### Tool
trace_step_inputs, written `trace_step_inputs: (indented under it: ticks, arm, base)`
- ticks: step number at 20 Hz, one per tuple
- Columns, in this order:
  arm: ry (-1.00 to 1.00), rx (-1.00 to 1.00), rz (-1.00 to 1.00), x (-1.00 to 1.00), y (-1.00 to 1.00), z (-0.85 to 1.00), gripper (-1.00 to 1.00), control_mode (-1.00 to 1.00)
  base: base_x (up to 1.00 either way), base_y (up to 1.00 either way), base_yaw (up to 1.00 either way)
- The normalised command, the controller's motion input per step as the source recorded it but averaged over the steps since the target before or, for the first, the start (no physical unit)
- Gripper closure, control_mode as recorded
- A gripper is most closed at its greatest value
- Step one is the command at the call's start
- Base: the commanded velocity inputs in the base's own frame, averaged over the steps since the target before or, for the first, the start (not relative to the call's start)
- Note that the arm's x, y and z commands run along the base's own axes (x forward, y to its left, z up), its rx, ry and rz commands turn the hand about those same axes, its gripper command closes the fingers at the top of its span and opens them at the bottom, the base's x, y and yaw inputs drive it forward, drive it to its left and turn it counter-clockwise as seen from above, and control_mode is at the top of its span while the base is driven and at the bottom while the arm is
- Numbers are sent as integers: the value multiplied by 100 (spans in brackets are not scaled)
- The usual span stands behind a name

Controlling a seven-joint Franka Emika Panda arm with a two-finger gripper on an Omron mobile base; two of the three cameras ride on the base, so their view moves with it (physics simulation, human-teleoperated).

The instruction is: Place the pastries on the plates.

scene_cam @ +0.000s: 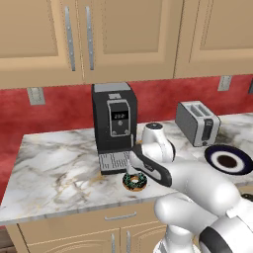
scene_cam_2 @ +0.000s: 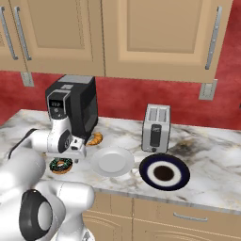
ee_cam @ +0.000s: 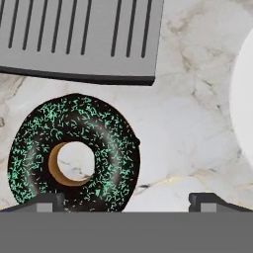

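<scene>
The chocolate donut [ee_cam: 74, 153] with green sprinkles lies flat on the marble counter, just in front of the coffee machine's drip tray [ee_cam: 79, 39]. My gripper [ee_cam: 127, 201] hovers open above it. The donut sits left of centre between the fingertips [ee_cam: 47, 201] and nothing is held. From the base I see the donut [scene_cam_2: 61, 165] under the hand [scene_cam_2: 75, 154]. The croissant [scene_cam_2: 95, 139] rests beside the machine. The white plate [scene_cam_2: 113, 161] and the navy plate [scene_cam_2: 164, 172] stand to the right, both bare. In the left base view my arm partly covers the donut [scene_cam: 134, 182].
A black coffee machine [scene_cam: 114, 126] stands right behind the donut. A silver toaster [scene_cam_2: 156, 128] sits behind the plates. The counter's front edge [scene_cam: 99, 207] runs close to the donut. Wall cabinets hang overhead.
</scene>
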Motion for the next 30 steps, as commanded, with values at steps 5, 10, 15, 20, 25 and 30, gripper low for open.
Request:
trace_step_inputs:
  ticks: [5, 10, 15, 20, 25, 30]
  arm:
    - [0, 0, 0, 7, 9, -14, -100, -100]
    - [0, 0, 0, 12, 7, -13, -100, -100]
    - [0, 0, 0, 20, 0, -10, -100, -100]
    - [0, 0, 0, 11, 0, -28, -100, -100]
    - [0, 0, 0, 1, 0, -30, -100, -100]
    - [0, 0, 0, 0, 0, -30, -100, -100]
  base:
    - [0, 0, 0]
    - [0, 0, 0]
    - [0, 0, 0]
    - [0, 0, 0]
    - [0, 0, 0]
    - [0, 0, 0]
